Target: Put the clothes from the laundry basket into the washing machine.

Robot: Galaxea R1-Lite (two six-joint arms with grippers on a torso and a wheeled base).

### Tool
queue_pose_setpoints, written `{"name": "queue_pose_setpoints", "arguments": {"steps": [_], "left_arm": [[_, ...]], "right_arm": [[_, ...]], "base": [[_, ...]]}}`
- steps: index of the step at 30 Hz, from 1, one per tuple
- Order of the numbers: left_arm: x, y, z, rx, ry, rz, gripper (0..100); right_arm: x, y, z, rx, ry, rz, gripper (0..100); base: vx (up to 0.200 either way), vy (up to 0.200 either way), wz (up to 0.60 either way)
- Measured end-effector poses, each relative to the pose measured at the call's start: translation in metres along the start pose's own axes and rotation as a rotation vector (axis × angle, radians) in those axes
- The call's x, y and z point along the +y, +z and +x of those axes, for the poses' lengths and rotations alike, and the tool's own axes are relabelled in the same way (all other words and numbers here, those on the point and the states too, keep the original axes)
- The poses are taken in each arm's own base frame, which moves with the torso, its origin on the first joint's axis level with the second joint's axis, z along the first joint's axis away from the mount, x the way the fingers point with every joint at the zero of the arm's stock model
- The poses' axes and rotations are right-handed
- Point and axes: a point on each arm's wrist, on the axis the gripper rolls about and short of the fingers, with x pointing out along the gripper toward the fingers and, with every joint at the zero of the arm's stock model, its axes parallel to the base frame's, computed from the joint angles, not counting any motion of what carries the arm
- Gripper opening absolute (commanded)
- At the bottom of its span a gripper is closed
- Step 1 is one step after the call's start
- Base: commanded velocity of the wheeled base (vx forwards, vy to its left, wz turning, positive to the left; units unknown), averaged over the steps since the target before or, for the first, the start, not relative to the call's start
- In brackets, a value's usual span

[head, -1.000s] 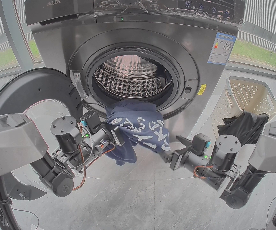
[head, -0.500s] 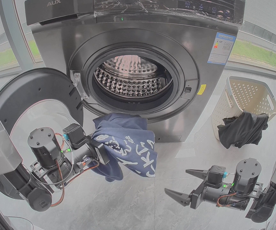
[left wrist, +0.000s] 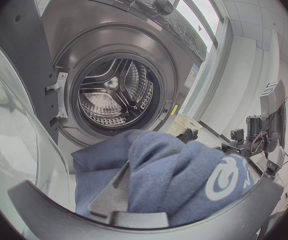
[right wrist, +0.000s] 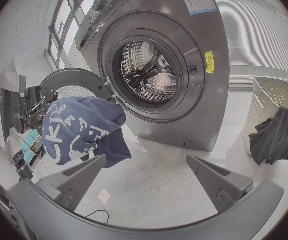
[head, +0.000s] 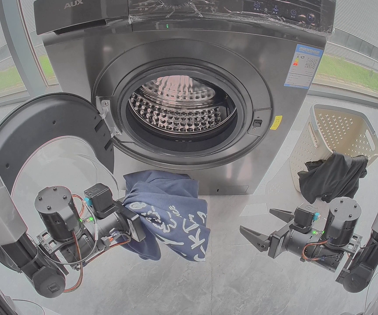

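Two garments matter here. Nearest, at about 7 o'clock in the head view, the left hand is clamped on a navy garment with white print. The cloth hangs in the air, below and in front of the drum opening. It looks like thick knitted cotton, soft and limp, and I judge it light but bulky. The grip is on a bunched fold, so loose ends hang down and could catch on the door seal; a hold nearer the middle of the mass would carry it better.

At 4 o'clock the right hand is spread wide and holds nothing; its fingers are dark and wedge-shaped.

Farther, at 3 o'clock, a black garment drapes over the rim of the cream, perforated plastic laundry basket. It seems thin and smooth, probably slippery, and is best taken at the thick fold on the rim.

Farthest, at 12 o'clock, the grey metal washing machine stands with its round door swung open toward 9 o'clock and its dimpled steel drum shining.
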Motion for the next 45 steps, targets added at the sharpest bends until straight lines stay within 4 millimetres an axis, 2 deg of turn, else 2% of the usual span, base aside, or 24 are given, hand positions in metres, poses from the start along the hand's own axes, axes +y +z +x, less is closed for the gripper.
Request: {"name": "queue_pose_setpoints", "arguments": {"steps": [10,26,45], "left_arm": [[-0.012,-0.003,-0.002,0.015,-0.051,0.004,0],[-0.019,-0.007,-0.002,0.036,-0.078,0.004,0],[-0.03,-0.013,-0.001,0.056,-0.114,0.006,0]], "right_arm": [[0.009,0.002,0.003,-0.016,0.012,0.006,100],[0.024,-0.005,0.0,0.015,0.068,0.001,100],[0.036,-0.014,-0.008,0.061,0.115,-0.01,100]], "base": [[0.2,0.0,0.0],[0.2,0.0,0.0],[0.0,0.0,0.0]]}}
